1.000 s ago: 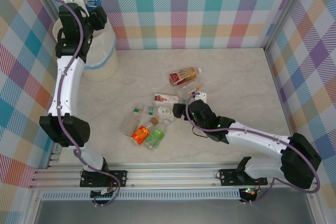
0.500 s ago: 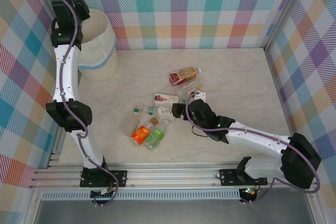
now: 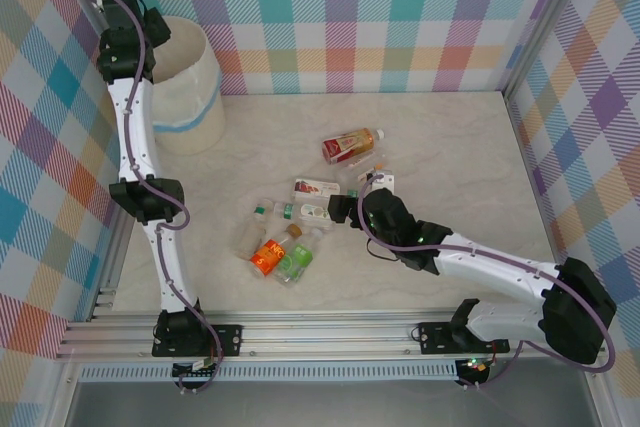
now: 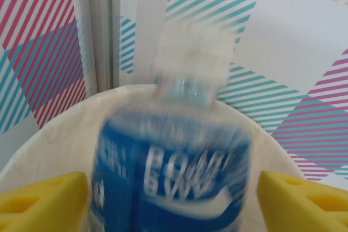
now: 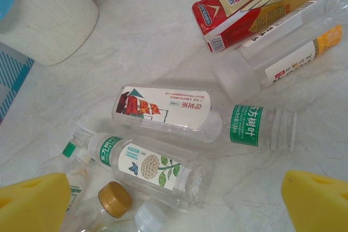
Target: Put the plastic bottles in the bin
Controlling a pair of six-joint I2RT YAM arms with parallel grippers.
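Observation:
The bin [image 3: 195, 97] stands at the back left, cream-white with a light blue band. My left gripper [image 3: 150, 29] hovers over its rim [image 4: 49, 131] with fingers spread. A blue-labelled plastic bottle [image 4: 174, 172] sits blurred between them, free of the right finger. Several plastic bottles lie mid-table: a red-labelled one [image 3: 350, 145], an orange one [image 3: 270, 252] and a green one [image 3: 295, 259]. My right gripper [image 3: 345, 209] stands open just above the cluster. Below its fingertips lie a leaf-labelled bottle [image 5: 163, 111] and a flower-labelled bottle [image 5: 147, 167].
Checked walls close the table at the back and both sides. A metal rail [image 3: 330, 332] runs along the near edge. The bin's base [image 5: 49, 14] shows at the upper left of the right wrist view, well apart from the bottles.
My left arm swung back and left to the bin's far rim, and its fingers opened, letting go of the blue-labelled bottle. The right arm barely moved.

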